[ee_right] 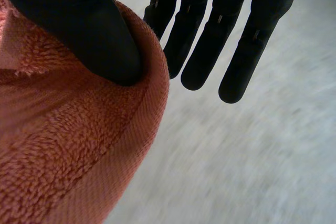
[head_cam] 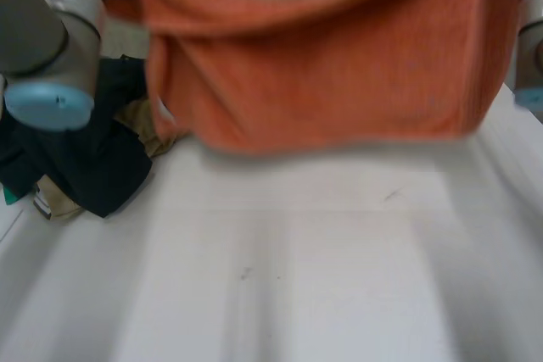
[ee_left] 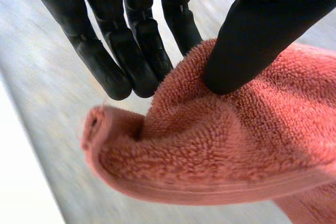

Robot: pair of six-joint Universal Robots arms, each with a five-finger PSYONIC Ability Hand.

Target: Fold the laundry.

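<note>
An orange terry towel [head_cam: 322, 65] hangs spread wide above the table, held up near the camera, its lower edge clear of the tabletop. In the left wrist view my left hand [ee_left: 252, 35] pinches a bunched corner of the towel [ee_left: 226, 145] between its thumb and its straight fingers [ee_left: 100, 61]. My right hand [ee_right: 89, 30] has its thumb pressed onto the hemmed edge of the towel [ee_right: 63, 150], pinching it against its straight fingers [ee_right: 241, 51]. Both hands are off the table.
A heap of dark and tan clothes [head_cam: 93, 158] lies at the table's left, under my left arm [head_cam: 51, 48]. My right arm [head_cam: 530, 48] stands at the right edge. Bare white table [head_cam: 297, 269] stretches below the towel.
</note>
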